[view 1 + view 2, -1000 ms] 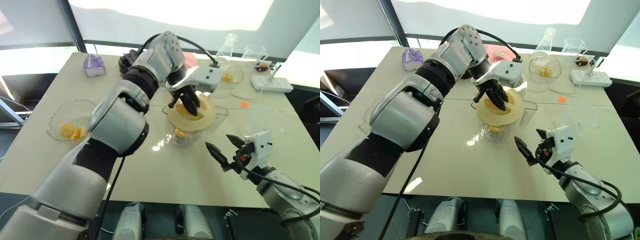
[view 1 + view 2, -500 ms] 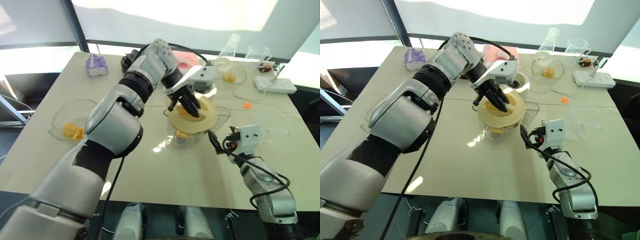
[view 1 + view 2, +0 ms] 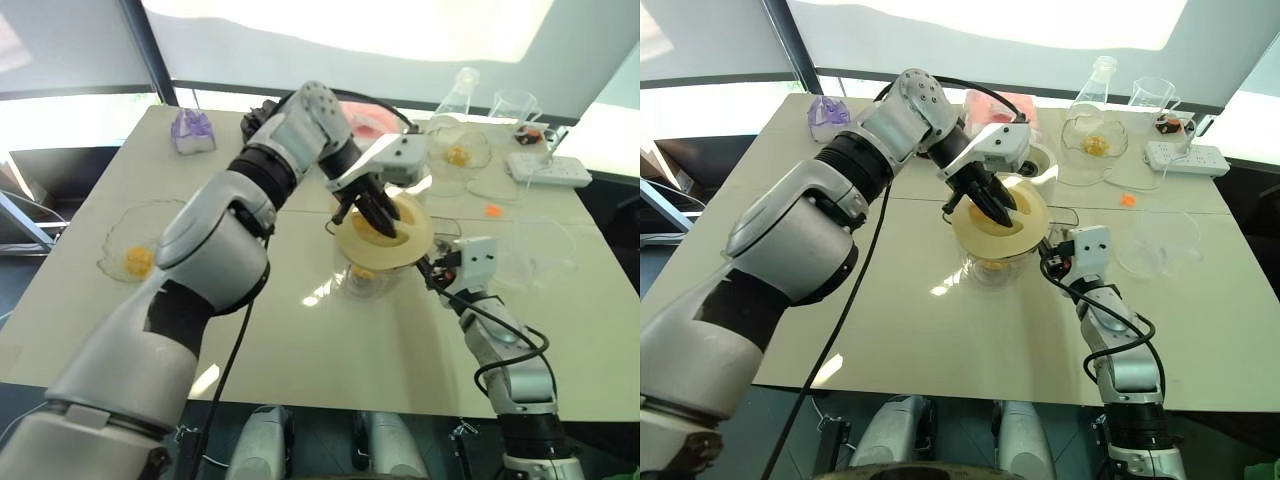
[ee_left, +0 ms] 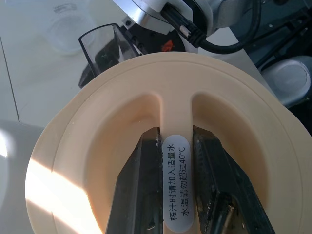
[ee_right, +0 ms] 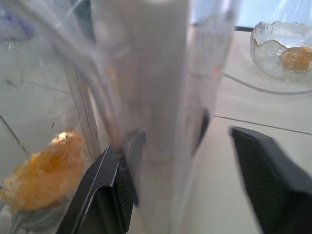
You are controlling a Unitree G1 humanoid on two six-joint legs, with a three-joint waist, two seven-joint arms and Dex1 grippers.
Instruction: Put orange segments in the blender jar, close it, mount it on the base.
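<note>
On the table (image 3: pixel 890 330), at its left edge, a shallow glass bowl (image 3: pixel 135 240) holds spare orange segments (image 3: pixel 137 261). These are not needed for the step in hand.

At centre stands the blender jar (image 3: pixel 992 262), upright, with an orange segment (image 5: pixel 41 168) visible at its bottom. The step in hand appears to be closing the jar. The left gripper (image 4: pixel 176 161) is clenched on the raised centre rib of the cream lid (image 4: pixel 97 126), which rests on the jar rim. Keep the lid level, and press or turn it only once it sits evenly all round the rim; a tilted lid is likely to jam.

To the right, the right gripper (image 5: pixel 183 146) straddles the jar handle (image 5: pixel 165 87), one finger touching it, the other apart; the grasp is not yet complete. Close fully on the handle to brace the jar before loading the lid.

The base (image 3: pixel 1038 158) stands behind the jar, near it, for later mounting.
</note>
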